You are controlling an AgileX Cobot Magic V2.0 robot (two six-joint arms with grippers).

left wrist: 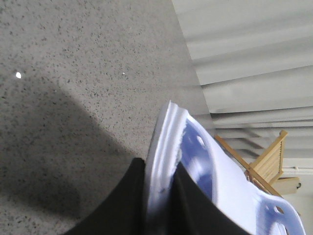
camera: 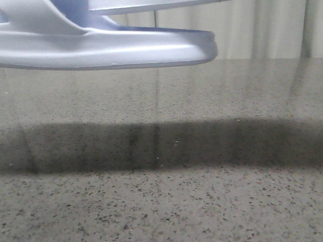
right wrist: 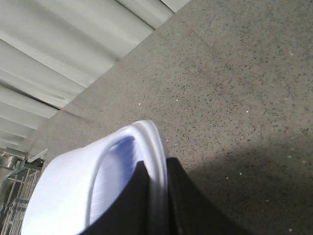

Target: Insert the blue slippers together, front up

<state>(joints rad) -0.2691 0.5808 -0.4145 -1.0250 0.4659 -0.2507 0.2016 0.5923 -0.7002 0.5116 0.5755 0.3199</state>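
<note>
Slippers are off the tabletop, one in each tool. In the front view a pale blue slipper (camera: 108, 48) fills the 10-to-12 o'clock corner, its sole level and facing down, its rounded end pointing toward 3 o'clock. It hangs well above the speckled grey tabletop (camera: 166, 206), where a wide dark shadow band (camera: 161, 143) crosses from 9 to 3 o'clock. Part of a second pale shape (camera: 146, 5) shows just above it at the 12 o'clock edge; whether the two touch cannot be told. Neither arm shows in this view.

In the left wrist view the left tool (left wrist: 160, 196) is closed on the edge of a slipper (left wrist: 230, 191): one black finger (left wrist: 122, 205) sits against the sole side, the other against the ribbed side. Small holes show in the strap. Behind it stand a pleated curtain (left wrist: 244, 58) and a wooden frame (left wrist: 266, 164).

In the right wrist view the right tool (right wrist: 157, 205) likewise clamps the rim of the other slipper (right wrist: 68, 191), a black finger (right wrist: 193, 205) on each side of the edge. A shadow lies on the tabletop below it.
</note>
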